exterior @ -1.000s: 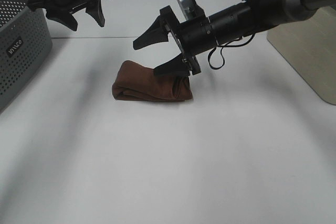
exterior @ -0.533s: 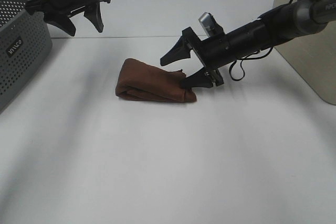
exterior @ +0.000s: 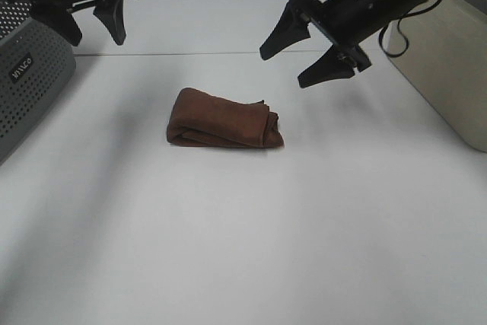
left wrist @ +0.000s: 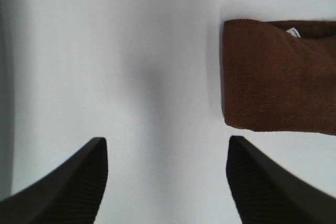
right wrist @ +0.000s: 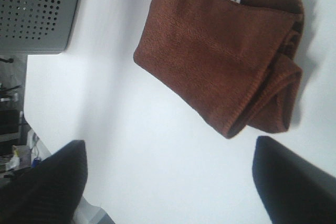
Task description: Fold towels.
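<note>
Both tools raised, spread wide, clear of folded towel (exterior: pixel 224 119).

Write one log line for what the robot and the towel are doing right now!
towel: folded, on table | left gripper: open, empty | right gripper: open, empty, raised

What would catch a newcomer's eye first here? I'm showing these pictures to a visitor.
The dark reddish-brown towel, folded into a thick bundle, lies alone mid-table. Above it hang two black pincers, both open and empty: the left pincer at the far left over the grey perforated basket, the right pincer raised just right of centre.
</note>
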